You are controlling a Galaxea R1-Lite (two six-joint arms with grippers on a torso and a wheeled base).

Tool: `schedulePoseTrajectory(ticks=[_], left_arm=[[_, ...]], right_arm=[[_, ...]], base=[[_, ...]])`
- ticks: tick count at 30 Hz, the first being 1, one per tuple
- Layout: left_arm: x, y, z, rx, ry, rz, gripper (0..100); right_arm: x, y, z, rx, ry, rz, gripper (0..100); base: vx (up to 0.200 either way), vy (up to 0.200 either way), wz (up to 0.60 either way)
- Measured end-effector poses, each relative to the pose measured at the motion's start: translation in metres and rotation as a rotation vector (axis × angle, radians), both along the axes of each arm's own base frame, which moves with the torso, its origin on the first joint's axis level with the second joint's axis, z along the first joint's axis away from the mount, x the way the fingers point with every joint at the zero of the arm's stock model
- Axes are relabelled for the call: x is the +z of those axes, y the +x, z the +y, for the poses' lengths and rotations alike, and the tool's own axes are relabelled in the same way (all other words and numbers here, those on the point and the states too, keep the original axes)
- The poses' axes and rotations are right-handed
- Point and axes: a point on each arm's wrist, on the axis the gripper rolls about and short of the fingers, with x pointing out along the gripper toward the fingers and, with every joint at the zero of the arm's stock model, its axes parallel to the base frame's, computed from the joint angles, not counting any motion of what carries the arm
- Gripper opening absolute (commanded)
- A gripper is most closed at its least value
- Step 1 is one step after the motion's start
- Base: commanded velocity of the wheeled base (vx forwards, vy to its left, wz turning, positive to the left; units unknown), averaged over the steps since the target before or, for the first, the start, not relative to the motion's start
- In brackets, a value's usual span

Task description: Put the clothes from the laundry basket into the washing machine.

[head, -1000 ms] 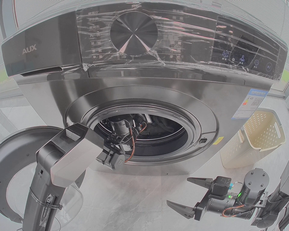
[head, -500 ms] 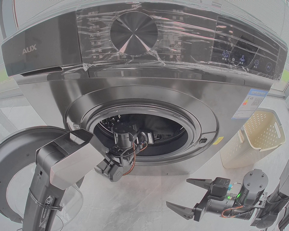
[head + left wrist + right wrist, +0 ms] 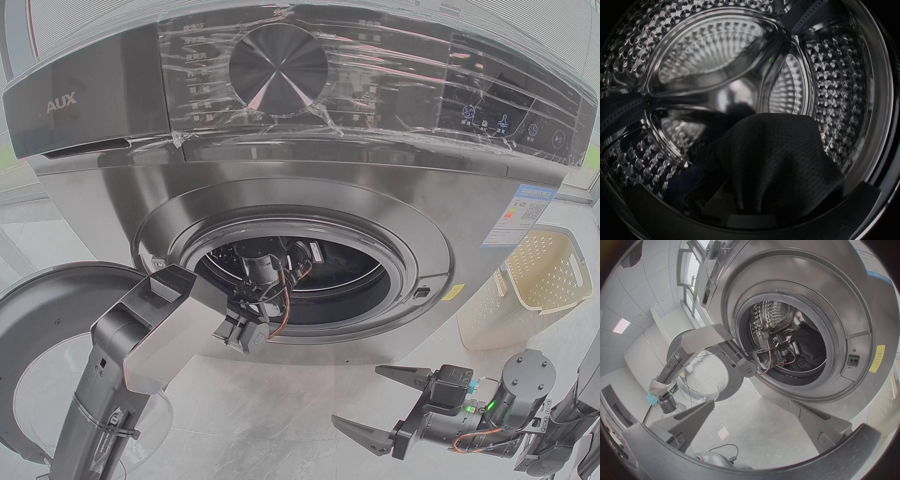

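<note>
Cloth [image 3: 768,162] heaped in the washing machine [image 3: 300,181] drum [image 3: 837,78]
Left tool [image 3: 305,253] inside the drum mouth, nearly closed; right tool [image 3: 356,394] spread wide above the floor [image 3: 281,406], near the laundry basket [image 3: 537,281]

This is a laundry room or laundry corner. A grey front-loading washing machine [image 3: 375,181] stands on a pale, stone-look tiled floor [image 3: 281,406] with its round door [image 3: 44,312] swung open. A cream perforated laundry basket [image 3: 544,281] sits just beside it, and clear film covers the machine's control panel [image 3: 375,69].
</note>
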Motion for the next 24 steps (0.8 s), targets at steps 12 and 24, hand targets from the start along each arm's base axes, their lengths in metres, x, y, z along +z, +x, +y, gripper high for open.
schedulePoseTrajectory(ticks=[12, 24], left_arm=[[0.006, 0.017, 0.009, 0.053, -0.048, -0.102, 100], [-0.039, -0.021, 0.011, -0.035, 0.089, 0.088, 100]], right_arm=[[0.002, 0.001, 0.004, 0.008, 0.015, -0.006, 100], [-0.001, 0.002, 0.002, -0.002, 0.007, 0.006, 100]], base=[[0.000, 0.000, 0.00], [0.000, 0.000, 0.00]])
